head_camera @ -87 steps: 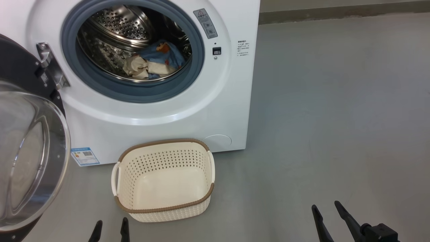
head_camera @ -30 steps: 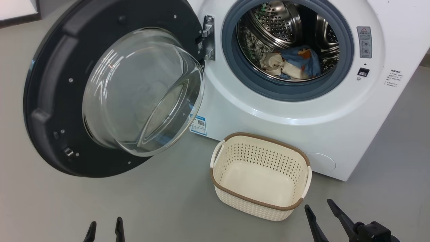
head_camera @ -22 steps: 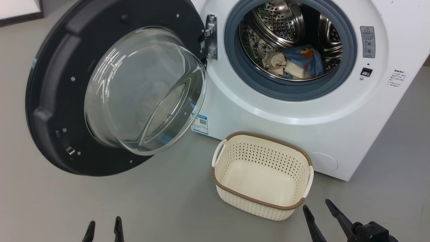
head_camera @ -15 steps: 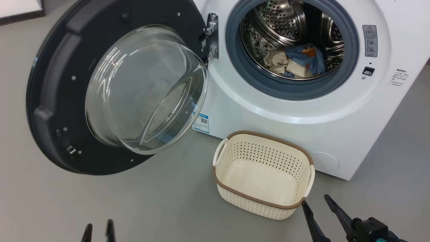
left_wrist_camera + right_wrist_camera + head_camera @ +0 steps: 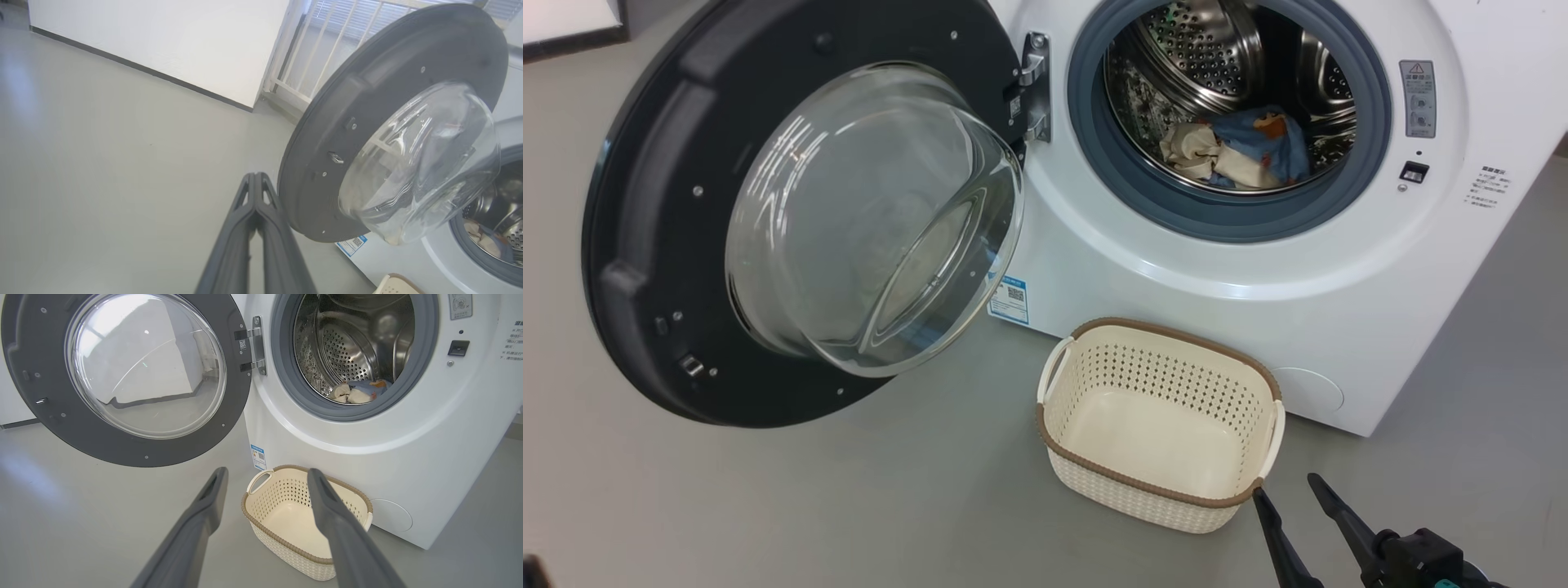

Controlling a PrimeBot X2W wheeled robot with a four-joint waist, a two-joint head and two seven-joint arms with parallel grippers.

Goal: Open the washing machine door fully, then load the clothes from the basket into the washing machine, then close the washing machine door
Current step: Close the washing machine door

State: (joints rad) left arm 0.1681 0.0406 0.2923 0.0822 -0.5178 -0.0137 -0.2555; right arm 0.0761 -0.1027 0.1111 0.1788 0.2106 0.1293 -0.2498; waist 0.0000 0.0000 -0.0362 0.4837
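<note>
Already clothes (image 5: 1258,143) sit inside the washing machine (image 5: 1217,278); its door (image 5: 645,245) awaits closing; left end effector (image 5: 255,176) clenched, right end effector (image 5: 267,473) released.

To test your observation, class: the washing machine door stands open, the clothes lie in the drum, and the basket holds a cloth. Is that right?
No. The head view shows the basket empty; the door is open and the clothes lie in the drum.

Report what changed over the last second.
The left gripper shut on nothing, its fingers pressed together, and slid towards the head view's lower-left corner. The right gripper crept up towards the basket, still open. Door open, clothes in the drum, basket empty: unchanged.
</note>
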